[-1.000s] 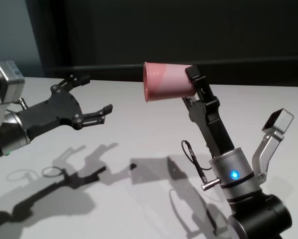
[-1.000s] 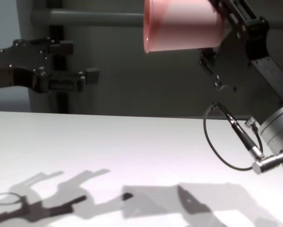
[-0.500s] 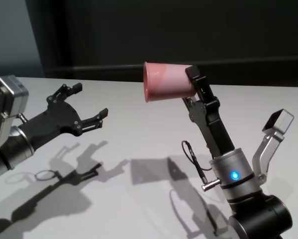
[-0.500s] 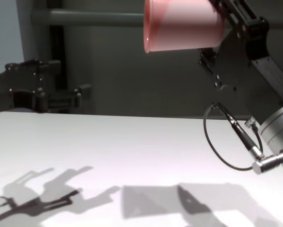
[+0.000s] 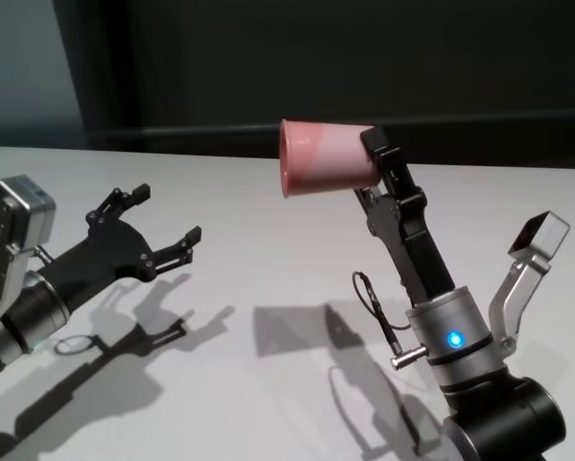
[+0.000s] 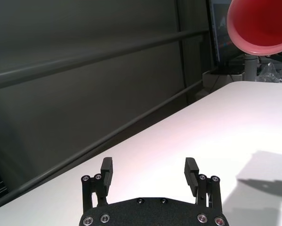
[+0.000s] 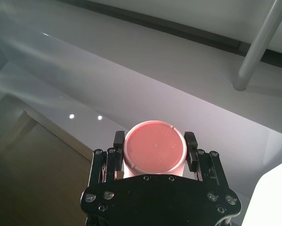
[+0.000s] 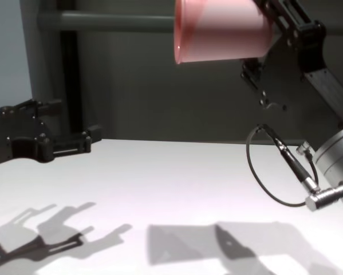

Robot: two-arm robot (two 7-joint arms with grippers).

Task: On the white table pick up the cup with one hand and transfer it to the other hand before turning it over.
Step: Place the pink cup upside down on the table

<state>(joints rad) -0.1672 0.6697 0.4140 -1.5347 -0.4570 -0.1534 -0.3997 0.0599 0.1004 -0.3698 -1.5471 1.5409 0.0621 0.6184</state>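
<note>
The pink cup (image 5: 321, 158) hangs on its side high above the white table (image 5: 268, 259), its mouth turned toward my left arm. My right gripper (image 5: 368, 163) is shut on the cup near its base; the right wrist view shows the flat base (image 7: 155, 149) clamped between both fingers (image 7: 118, 139). My left gripper (image 5: 165, 213) is open and holds nothing, low over the table, well to the left of the cup and below it. In the left wrist view the cup's rim (image 6: 261, 26) shows far beyond the left gripper (image 6: 149, 167). The chest view shows the cup (image 8: 223, 31) and left gripper (image 8: 74, 119) apart.
A thin black cable (image 5: 373, 307) loops off the right wrist. A dark wall with a grey rail (image 8: 102, 22) stands behind the table's far edge. Shadows of both arms fall on the tabletop (image 8: 160, 189).
My left arm has drawn back to the left and sunk lower, away from the cup, its gripper still open. The right arm and the cup have stayed put.
</note>
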